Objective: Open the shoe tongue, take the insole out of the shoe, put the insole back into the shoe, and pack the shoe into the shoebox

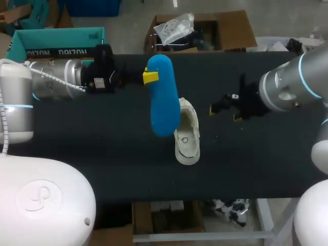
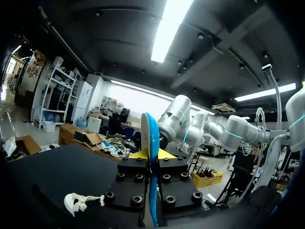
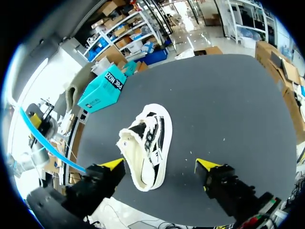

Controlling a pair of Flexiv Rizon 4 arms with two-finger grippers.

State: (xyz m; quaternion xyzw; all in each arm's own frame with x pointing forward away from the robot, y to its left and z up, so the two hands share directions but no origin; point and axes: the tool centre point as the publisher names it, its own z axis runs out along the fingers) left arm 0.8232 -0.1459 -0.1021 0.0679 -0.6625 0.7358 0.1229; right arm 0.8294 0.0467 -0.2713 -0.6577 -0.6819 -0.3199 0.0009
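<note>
My left gripper (image 1: 149,77) is shut on a blue insole (image 1: 164,97) and holds it in the air above the table, its long end hanging over the shoe's toe. The left wrist view has the insole (image 2: 151,138) edge-on, clamped between the yellow tips. A white low shoe (image 1: 187,138) lies on the black table (image 1: 102,154) near the middle, also seen as the shoe (image 3: 147,143) just ahead of my right gripper (image 3: 159,166). That right gripper (image 1: 225,113) hovers to the shoe's right, open and holding nothing. The teal shoebox (image 1: 56,43) stands at the back left.
The shoe (image 2: 78,202) lies well below and to the side of my left gripper (image 2: 151,155). The teal shoebox (image 3: 102,90) stands at the table's far edge beyond the shoe. The table's front edge runs well in front of the shoe's heel.
</note>
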